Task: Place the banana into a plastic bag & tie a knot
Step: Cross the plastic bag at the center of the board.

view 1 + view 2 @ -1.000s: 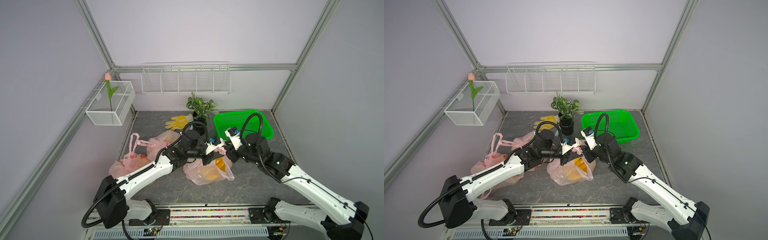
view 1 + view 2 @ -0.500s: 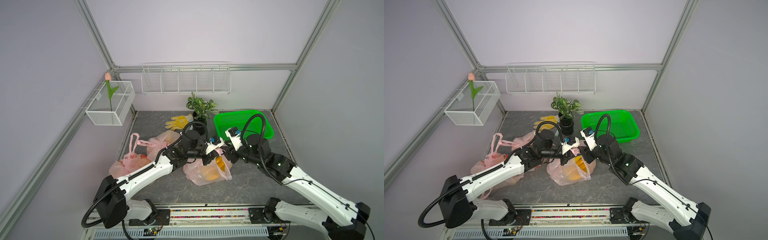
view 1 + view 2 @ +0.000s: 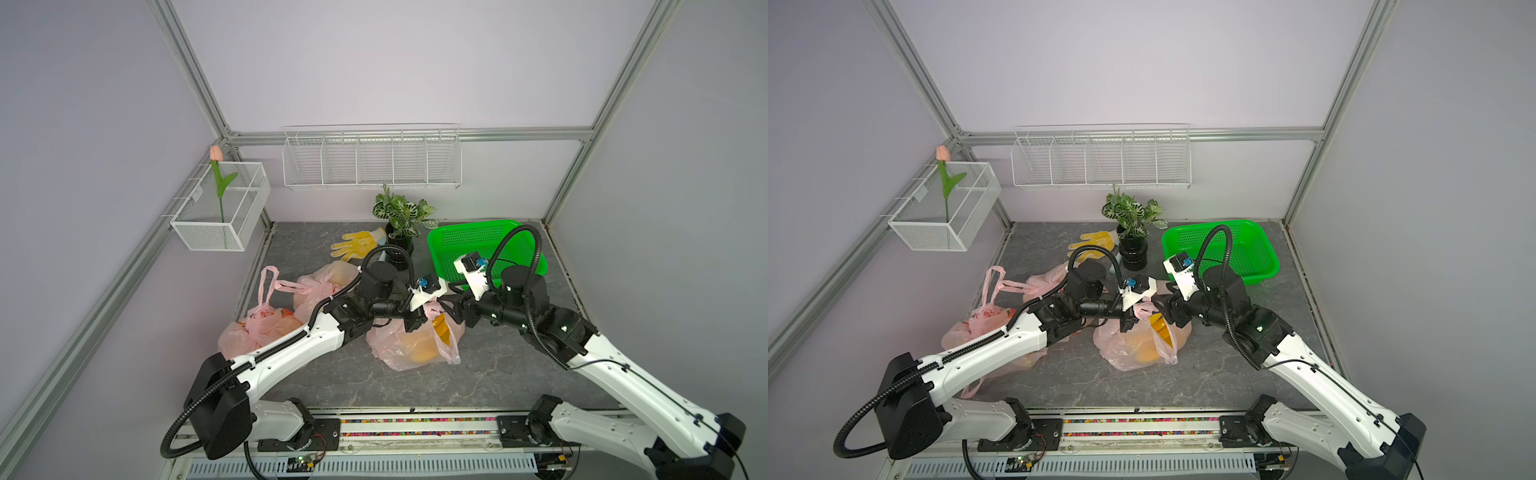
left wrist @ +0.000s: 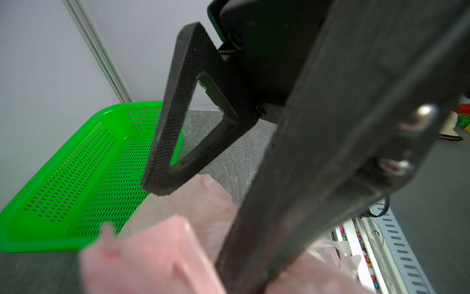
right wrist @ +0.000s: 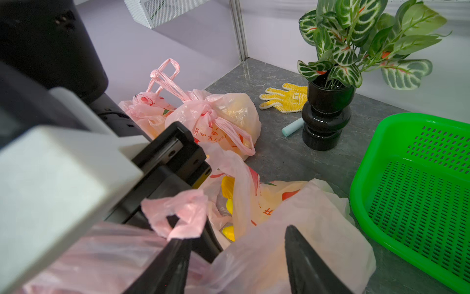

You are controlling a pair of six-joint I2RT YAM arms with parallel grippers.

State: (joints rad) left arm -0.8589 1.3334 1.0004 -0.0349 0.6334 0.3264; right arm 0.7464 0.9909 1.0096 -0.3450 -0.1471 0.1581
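A pink plastic bag (image 3: 409,345) (image 3: 1133,345) lies mid-table between my two arms. The yellow banana (image 3: 441,329) (image 3: 1160,326) (image 5: 227,187) shows through its open mouth. My left gripper (image 3: 417,321) (image 3: 1128,322) (image 4: 241,276) is shut on a bunched handle (image 3: 432,308) (image 3: 1144,309) (image 5: 183,212) of the bag. My right gripper (image 3: 451,309) (image 3: 1165,309) (image 5: 239,262) faces it a short way off, open, and bag film lies under its spread fingers (image 5: 302,264). The pinched handle touches one right fingertip.
Two knotted pink bags (image 3: 266,328) (image 3: 328,276) sit to the left. A green basket (image 3: 446,245), a potted plant (image 3: 399,237) and a yellow glove (image 3: 357,245) stand at the back. A pale blue stick (image 5: 292,127) lies by the pot.
My left jaws have closed on the bag handle. My right jaws have spread apart and let the plastic go. The bag has sagged a little.
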